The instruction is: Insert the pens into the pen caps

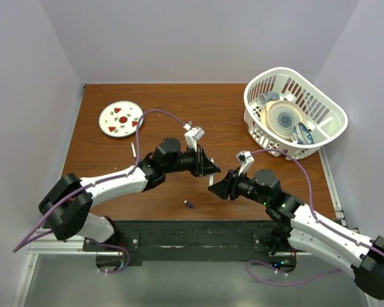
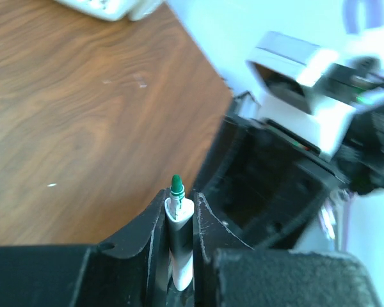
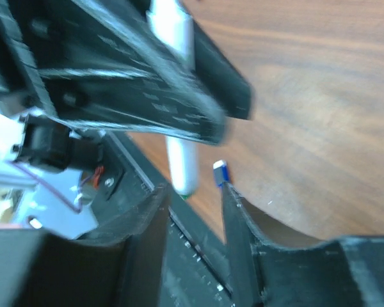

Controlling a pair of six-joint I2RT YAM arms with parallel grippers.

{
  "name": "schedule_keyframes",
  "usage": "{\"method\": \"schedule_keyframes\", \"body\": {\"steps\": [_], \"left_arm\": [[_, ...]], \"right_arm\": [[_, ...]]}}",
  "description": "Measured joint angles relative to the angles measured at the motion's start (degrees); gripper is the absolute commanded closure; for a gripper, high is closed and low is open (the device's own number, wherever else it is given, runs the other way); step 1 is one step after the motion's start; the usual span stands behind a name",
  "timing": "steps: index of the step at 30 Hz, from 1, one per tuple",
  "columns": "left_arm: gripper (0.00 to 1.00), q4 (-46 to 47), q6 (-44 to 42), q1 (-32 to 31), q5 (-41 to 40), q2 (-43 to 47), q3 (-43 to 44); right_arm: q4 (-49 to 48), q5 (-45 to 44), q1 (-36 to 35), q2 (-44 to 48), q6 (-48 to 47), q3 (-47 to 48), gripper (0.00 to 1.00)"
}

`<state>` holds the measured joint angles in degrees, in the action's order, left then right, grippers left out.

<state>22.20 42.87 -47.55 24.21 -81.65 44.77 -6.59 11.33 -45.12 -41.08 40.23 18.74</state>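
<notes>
My left gripper (image 1: 212,169) is shut on a white pen (image 2: 179,236). The pen's green tip (image 2: 176,185) sticks out past the fingertips and points at my right gripper (image 1: 215,187). In the right wrist view the right gripper (image 3: 195,192) is open, and nothing shows between its fingers. The held pen (image 3: 179,160) hangs just in front of that gap. A small blue cap (image 3: 220,173) lies on the table by the right finger; it also shows in the top view (image 1: 189,204). Another white pen (image 1: 133,150) lies just beyond the left forearm. The other caps are out of view.
A white basket (image 1: 320,96) with dishes stands at the back right. A round plate (image 1: 109,126) with red marks lies at the back left. The table's black front edge (image 1: 179,227) is close below both grippers.
</notes>
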Motion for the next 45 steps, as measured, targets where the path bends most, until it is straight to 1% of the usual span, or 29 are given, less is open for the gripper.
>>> {"method": "schedule_keyframes", "body": {"steps": [3, 9, 13, 14, 19, 22, 23, 24, 25, 26, 27, 29, 30, 31, 32, 35, 38, 42, 45], "left_arm": [[1.0, 2.23, 0.0, 0.0, 2.6, 3.08, -1.7], [1.0, 9.86, 1.77, 0.07, 6.05, 7.17, -6.03], [1.0, 14.69, 4.37, 0.0, 7.91, 7.17, -8.66], [1.0, 15.43, 4.76, 0.0, 8.26, 7.17, -9.05], [1.0, 17.66, 5.75, -0.11, 8.66, 7.04, -9.86], [1.0, 18.1, 6.01, -0.11, 8.96, 6.78, -10.01], [0.97, 18.1, 6.21, -0.04, 9.03, 6.64, -10.03], [0.75, 18.1, 6.95, 0.09, 9.14, 6.6, -10.1], [0.61, 18.14, 7.28, 0.17, 9.18, 6.6, -10.14], [0.51, 18.08, 7.19, 0.22, 9.16, 6.6, -10.14], [0.36, 17.77, 6.8, 0.22, 9.05, 6.62, -10.01], [0.22, 13.44, 4.28, 0.13, 7.52, 6.86, -8.48], [0.08, 10.36, 3.04, 0.13, 6.6, 7.1, -7.21], [0.02, 6.58, 1.09, -0.09, 5.03, 7.43, -5.29], [0.0, 1.9, -0.87, -0.26, 3.04, 8.02, -2.6], [0.0, -8.2, -6.49, -0.66, -3.28, 9.84, 4.98], [0.0, -17.64, -12.92, -0.74, -11.93, 10.75, 13.88], [0.01, -28.48, -24.57, -0.74, -27.47, 10.32, 22.88], [0.0, -34.71, -35.32, -0.68, -38.77, 7.21, 27.36]], "right_arm": [[-2.32, 1.97, 0.0, 2.73, 0.85, -1.95, 0.53], [-10.4, 6.38, -0.26, 3.82, 3.04, -3.96, 0.6], [-14.78, 8.15, -0.28, 2.08, 4.13, -4.11, 0.64], [-15.96, 8.5, -0.28, 1.42, 4.39, -4.11, 0.68], [-22.1, 9.97, -0.37, -2.51, 5.84, -4.09, 0.71], [-25.27, 11.26, -0.37, -5.18, 6.54, -4.09, 0.94], [-25.92, 11.58, -0.42, -5.57, 6.38, -4.09, 1.0], [-26.58, 12.02, -0.42, -5.88, 6.25, -4.09, 1.0], [-27.02, 12.24, -0.42, -6.12, 6.21, -4.11, 1.0], [-27.3, 12.28, -0.42, -6.14, 6.25, -4.15, 1.0], [-27.52, 12.13, -0.42, -5.92, 6.45, -4.26, 1.0], [-27.71, 12.15, -0.57, -4.5, 6.84, -4.63, 1.0], [-27.65, 11.74, -0.59, -3.26, 6.88, -4.96, 1.0], [-27.28, 11.3, -0.55, -1.9, 6.88, -5.2, 1.0], [-26.75, 10.62, -0.5, -0.68, 6.86, -5.27, 1.0], [-24.5, 9.25, -0.46, 2.93, 6.64, -5.29, 1.0], [-20.72, 7.69, -0.46, 7.17, 6.14, -5.38, 1.0], [-14.43, 5.79, -0.46, 12.57, 6.01, -5.4, 1.0], [-10.21, 5.55, -0.46, 16.81, 6.03, -5.38, 1.0]]}}
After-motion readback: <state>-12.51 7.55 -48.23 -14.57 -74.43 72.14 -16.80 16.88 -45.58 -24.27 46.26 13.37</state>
